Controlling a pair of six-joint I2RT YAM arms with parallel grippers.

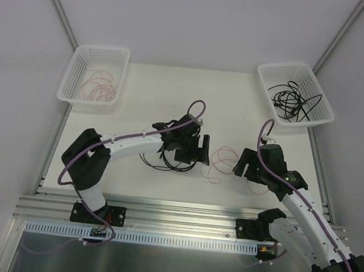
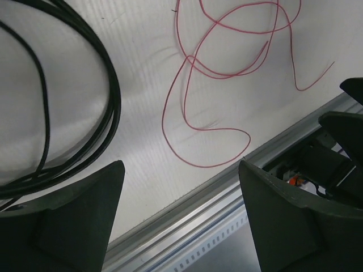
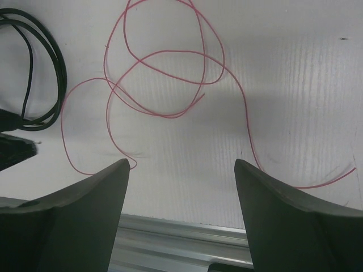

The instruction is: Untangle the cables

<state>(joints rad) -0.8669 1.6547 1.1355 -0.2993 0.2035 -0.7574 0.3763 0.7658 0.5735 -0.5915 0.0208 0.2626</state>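
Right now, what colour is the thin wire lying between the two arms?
The wire is red, clearest in the right wrist view.

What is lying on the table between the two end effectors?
A loose red wire, looped, lies between the left end effector and the right end effector; the top view shows it.

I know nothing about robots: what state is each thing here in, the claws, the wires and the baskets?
left gripper, open, holding nothing.
right gripper, open, holding nothing.
red wire, lying in loose loops on the table.
black cable, coiled on the table, apart from the red wire.
left basket, upright, holds red wires.
right basket, upright, holds black cables.
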